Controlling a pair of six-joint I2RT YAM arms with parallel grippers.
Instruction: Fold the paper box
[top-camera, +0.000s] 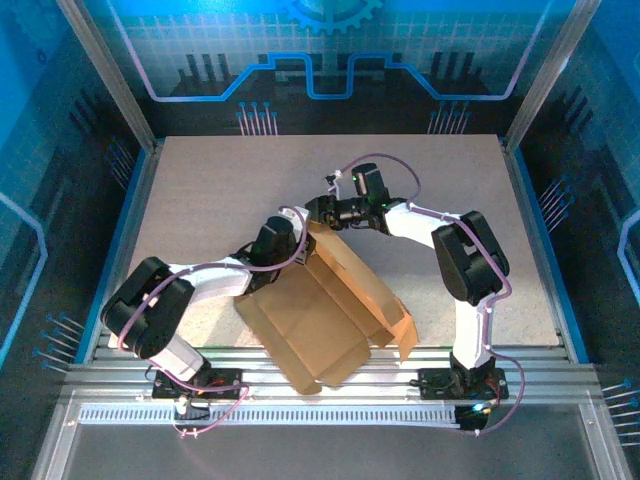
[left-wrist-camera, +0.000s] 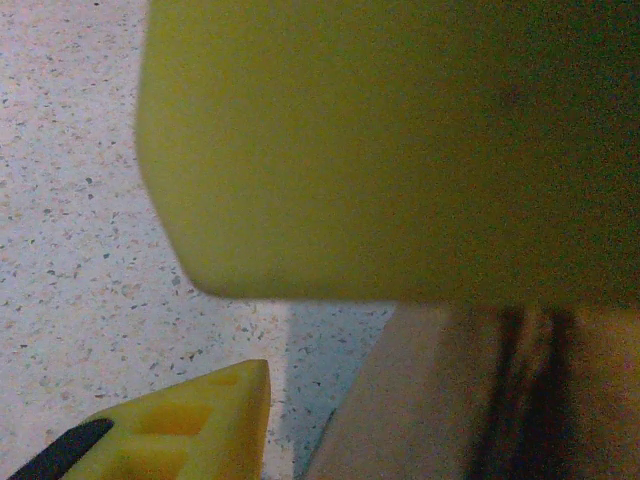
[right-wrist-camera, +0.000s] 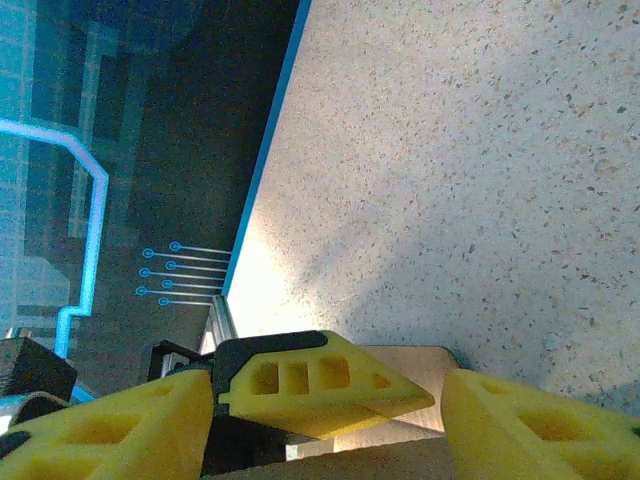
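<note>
The paper box (top-camera: 320, 310) is a brown cardboard sheet, partly folded, lying near the table's front edge with one wall raised along its back. My left gripper (top-camera: 290, 232) is at the box's back left edge. In the left wrist view one yellow finger (left-wrist-camera: 180, 425) stands just left of the cardboard (left-wrist-camera: 450, 400), and its other finger is hidden. A blurred yellow shape (left-wrist-camera: 400, 150) covers the top of that view. My right gripper (top-camera: 318, 212) is at the box's back corner. Its jaws (right-wrist-camera: 330, 400) are wide apart around the left gripper's finger and a cardboard flap (right-wrist-camera: 425, 362).
The speckled table (top-camera: 230, 180) stretches behind and beside the box, with blue-edged walls (top-camera: 130, 200) round it. An aluminium rail (top-camera: 330, 385) runs along the front, and the box's front flap overhangs it.
</note>
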